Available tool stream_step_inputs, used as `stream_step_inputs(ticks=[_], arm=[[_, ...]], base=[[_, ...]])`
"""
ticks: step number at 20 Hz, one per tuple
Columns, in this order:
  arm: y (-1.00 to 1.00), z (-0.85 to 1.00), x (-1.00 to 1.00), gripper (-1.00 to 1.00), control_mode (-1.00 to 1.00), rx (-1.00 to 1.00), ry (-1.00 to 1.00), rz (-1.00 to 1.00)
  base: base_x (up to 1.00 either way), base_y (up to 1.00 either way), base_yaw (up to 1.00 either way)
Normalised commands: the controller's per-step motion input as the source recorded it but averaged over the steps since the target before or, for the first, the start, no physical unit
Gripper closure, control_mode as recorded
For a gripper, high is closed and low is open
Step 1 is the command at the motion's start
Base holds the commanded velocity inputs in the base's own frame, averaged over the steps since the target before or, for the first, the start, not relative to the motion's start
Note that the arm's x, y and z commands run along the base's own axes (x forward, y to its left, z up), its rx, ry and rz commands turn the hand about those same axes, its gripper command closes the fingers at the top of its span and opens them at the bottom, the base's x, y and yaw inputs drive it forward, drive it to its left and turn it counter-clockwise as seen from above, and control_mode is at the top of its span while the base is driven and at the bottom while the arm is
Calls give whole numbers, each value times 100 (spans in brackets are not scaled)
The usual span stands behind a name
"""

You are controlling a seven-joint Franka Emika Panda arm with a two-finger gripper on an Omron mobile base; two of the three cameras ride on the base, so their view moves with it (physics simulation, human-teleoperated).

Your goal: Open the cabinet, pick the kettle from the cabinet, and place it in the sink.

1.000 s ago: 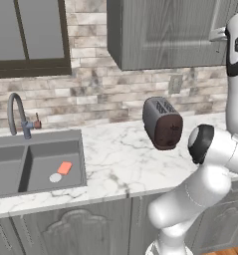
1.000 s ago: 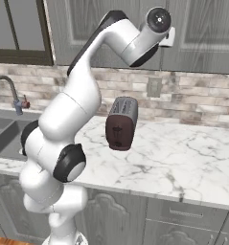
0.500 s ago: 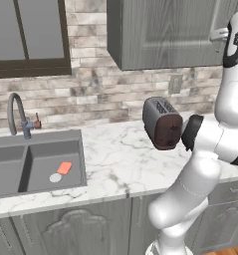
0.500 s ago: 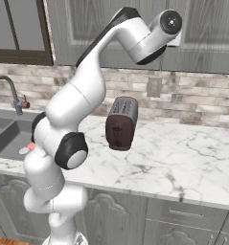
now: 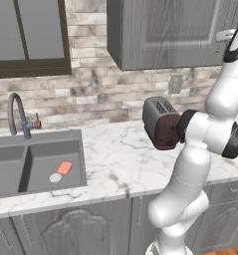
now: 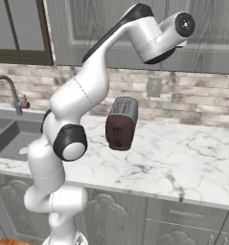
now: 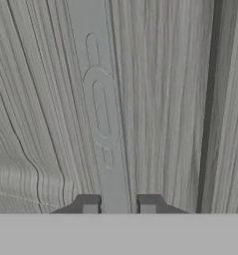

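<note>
The cabinet (image 5: 190, 30) hangs on the wall above the table's back edge, doors closed, so the kettle is hidden inside. The end effector (image 7: 119, 204) is raised to the door, its fingers narrowly apart either side of the slim handle (image 7: 103, 114); whether they grip it I cannot tell. The sink (image 5: 36, 162) waits at the table's left end. No writing is legible

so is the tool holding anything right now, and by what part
The tool has its tips on either side of the cabinet door's bar handle, near the handle's end; a firm clamp cannot be told.
</note>
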Motion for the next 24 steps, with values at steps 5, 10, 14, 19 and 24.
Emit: stream_step_inputs(ticks=[5,10,14,19,24], arm=[[45,-13,35,100,-100,-9,0,0],[48,-11,29,100,-100,-10,0,-4],[39,-19,3,100,-100,-2,-1,-7],[39,-29,-18,100,-100,0,-7,-19],[44,-27,-21,100,-100,0,-13,-32]], base=[[0,0,0],[0,0,0],[0,0,0],[0,0,0],[0,0,0]])
